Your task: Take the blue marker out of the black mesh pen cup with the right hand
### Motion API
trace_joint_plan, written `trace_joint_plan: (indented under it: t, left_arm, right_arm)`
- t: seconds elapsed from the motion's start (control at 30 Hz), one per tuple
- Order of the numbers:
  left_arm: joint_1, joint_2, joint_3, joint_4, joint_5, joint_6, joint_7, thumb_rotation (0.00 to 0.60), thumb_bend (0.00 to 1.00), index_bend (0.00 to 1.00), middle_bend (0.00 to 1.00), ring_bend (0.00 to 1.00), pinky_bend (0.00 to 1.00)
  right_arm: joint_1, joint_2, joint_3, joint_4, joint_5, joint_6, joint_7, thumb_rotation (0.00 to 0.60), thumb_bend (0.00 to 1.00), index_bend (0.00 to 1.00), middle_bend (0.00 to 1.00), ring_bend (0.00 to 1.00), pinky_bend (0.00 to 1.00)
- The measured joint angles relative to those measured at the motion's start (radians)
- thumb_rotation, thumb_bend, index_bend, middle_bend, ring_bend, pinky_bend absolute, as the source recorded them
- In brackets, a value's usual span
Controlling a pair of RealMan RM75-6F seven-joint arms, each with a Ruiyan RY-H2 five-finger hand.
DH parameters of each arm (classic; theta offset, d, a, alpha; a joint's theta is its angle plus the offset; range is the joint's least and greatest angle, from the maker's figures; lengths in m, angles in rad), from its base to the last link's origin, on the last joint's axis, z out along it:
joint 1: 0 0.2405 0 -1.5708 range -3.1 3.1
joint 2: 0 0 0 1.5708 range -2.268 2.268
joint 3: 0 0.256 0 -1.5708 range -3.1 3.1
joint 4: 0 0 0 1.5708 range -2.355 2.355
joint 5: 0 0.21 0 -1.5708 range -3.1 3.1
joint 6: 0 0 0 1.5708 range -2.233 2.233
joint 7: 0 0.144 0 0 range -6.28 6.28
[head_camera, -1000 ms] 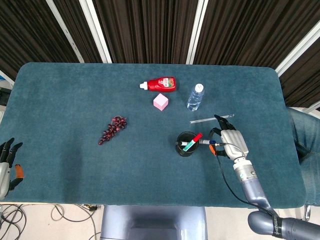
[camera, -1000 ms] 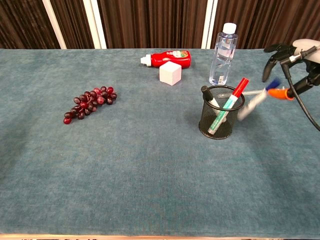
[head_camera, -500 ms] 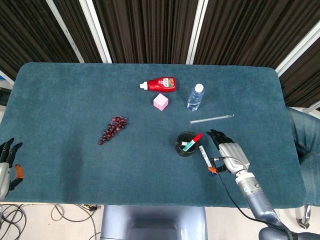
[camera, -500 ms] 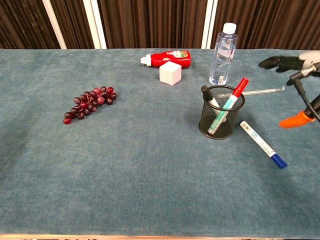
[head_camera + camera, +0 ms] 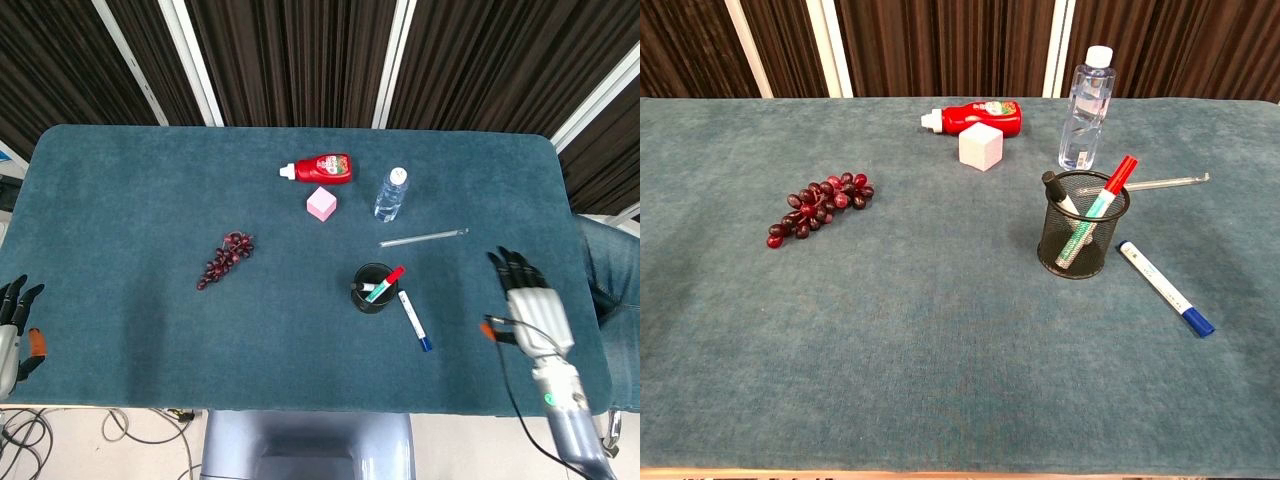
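Observation:
The blue marker (image 5: 412,320) (image 5: 1164,287) lies flat on the teal cloth just right of the black mesh pen cup (image 5: 372,288) (image 5: 1083,239), its blue cap pointing toward the front edge. The cup stands upright and holds a red-capped marker (image 5: 1117,178) and a black-capped one (image 5: 1057,191). My right hand (image 5: 528,308) is open with fingers spread, well right of the marker near the table's right side, holding nothing. It does not show in the chest view. My left hand (image 5: 14,325) hangs open off the front left corner.
A water bottle (image 5: 392,192) (image 5: 1087,96) stands behind the cup, with a thin clear rod (image 5: 423,237) (image 5: 1160,182) lying to its right. A red sauce bottle (image 5: 320,168), a pink cube (image 5: 321,204) and a bunch of dark grapes (image 5: 225,259) lie further left.
The right hand carried the blue marker away from the cup, let it go onto the cloth, then drew back to the right, out of the chest view. The left hand stayed put.

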Motion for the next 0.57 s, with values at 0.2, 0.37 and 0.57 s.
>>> trace_joint_plan:
  t: [0.2,0.37,0.57]
  left_arm:
    - [0.0,-0.001,0.009,0.0,0.015,0.002,0.018,0.6,0.7,0.12,0.0,0.01,0.09]
    - [0.001,-0.003,0.015,0.004,0.031,0.007,0.035,0.6,0.7,0.12,0.0,0.01,0.09]
    - [0.0,-0.004,0.015,0.009,0.029,0.005,0.033,0.6,0.7,0.12,0.0,0.01,0.09]
  right_arm:
    - [-0.133,0.014,-0.067,0.056,-0.083,0.133,0.037,0.6,0.17,0.0,0.0,0.0,0.17]
    - [-0.182,-0.009,-0.085,0.124,-0.114,0.168,0.036,0.6,0.17,0.0,0.0,0.0,0.17]
    - [-0.191,-0.026,-0.073,0.145,-0.125,0.154,0.03,0.6,0.17,0.0,0.0,0.0,0.17]
